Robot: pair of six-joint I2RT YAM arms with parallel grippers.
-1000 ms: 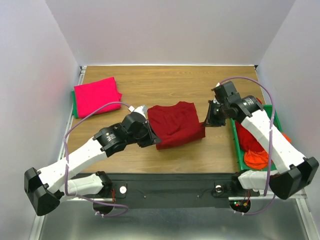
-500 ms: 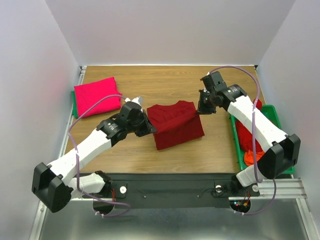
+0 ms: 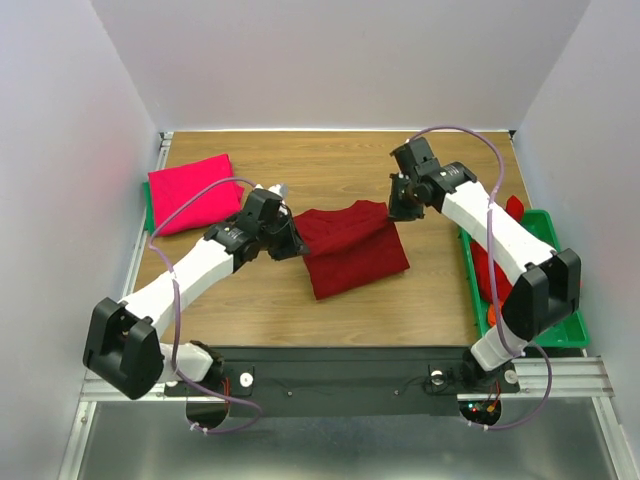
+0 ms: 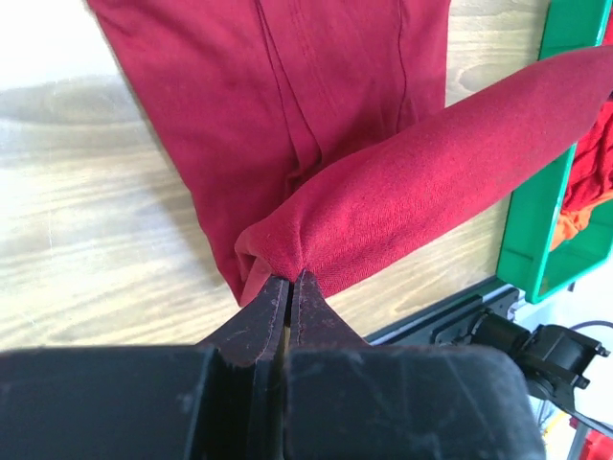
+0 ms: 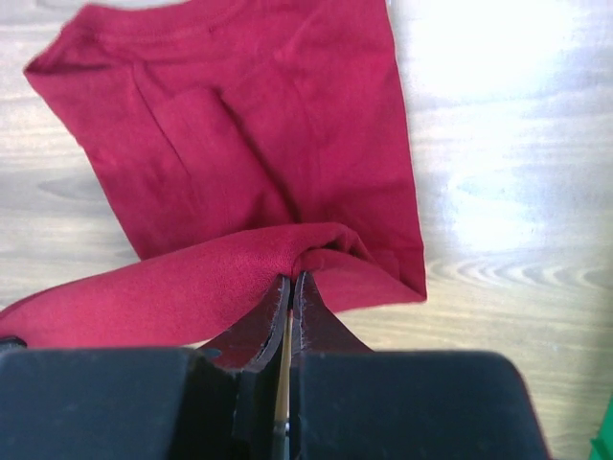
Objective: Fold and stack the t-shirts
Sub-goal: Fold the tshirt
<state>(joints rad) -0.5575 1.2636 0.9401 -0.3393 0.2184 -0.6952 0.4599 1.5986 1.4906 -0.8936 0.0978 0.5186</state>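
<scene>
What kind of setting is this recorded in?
Probably a lab test cell, not a home: plain white walls box in a wooden table, with left arm and right arm bolted at its near edge.

Wooden table [image 3: 340,160] carries a dark red t-shirt [image 3: 355,258] centrally, a folded pink t-shirt [image 3: 192,192] left, a green tray [image 3: 472,290] right

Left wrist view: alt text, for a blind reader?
Left gripper shut on a raised fold of the dark red t-shirt, the rest flat on the wooden table. Green tray with red and orange cloth at right.
</scene>
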